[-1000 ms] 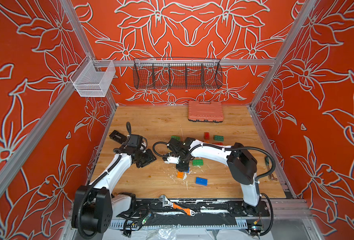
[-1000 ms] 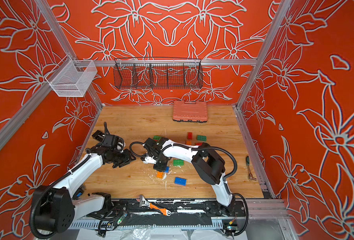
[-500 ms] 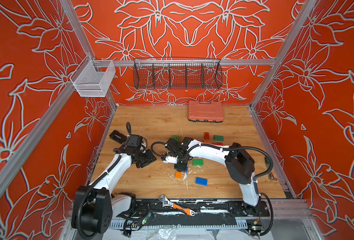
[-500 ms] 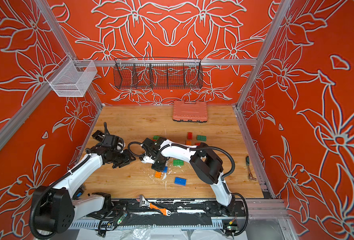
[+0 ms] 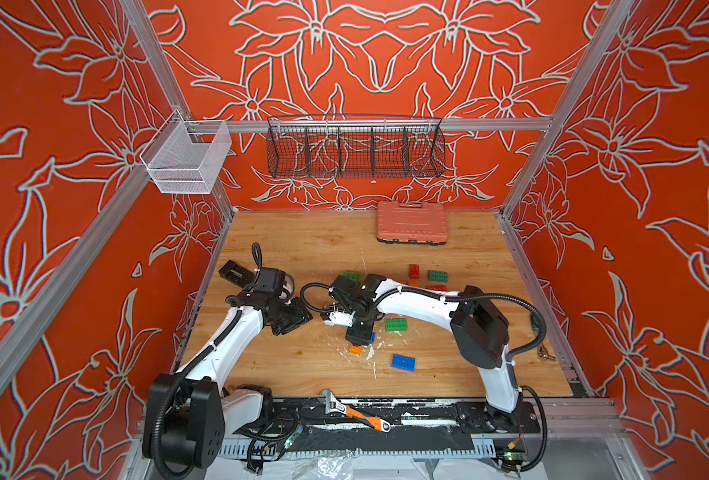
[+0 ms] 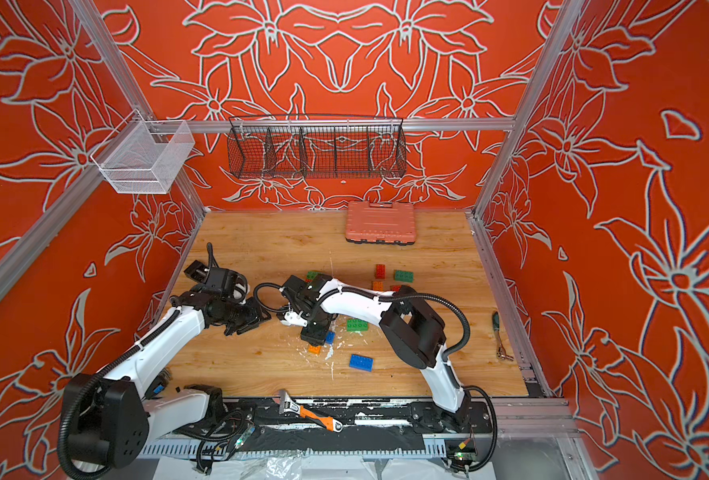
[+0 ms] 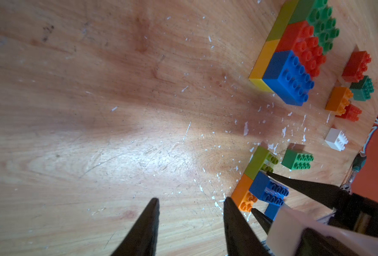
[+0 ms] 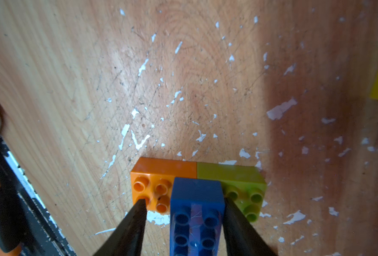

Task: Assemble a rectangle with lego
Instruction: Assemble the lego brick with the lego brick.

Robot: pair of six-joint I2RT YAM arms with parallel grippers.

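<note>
- The wooden table (image 5: 303,249) is occupied at its far edge by a salmon tool case (image 5: 412,222).
- The left gripper (image 7: 190,199) is held wide apart over bare wood, with nothing between its fingers.
- The right gripper (image 8: 183,199) is parted around a blue brick (image 8: 195,190); one finger is touching it, and the other is set clear of it.
- That brick is seated across an orange brick (image 8: 152,184) and a lime brick (image 8: 243,186).
</note>
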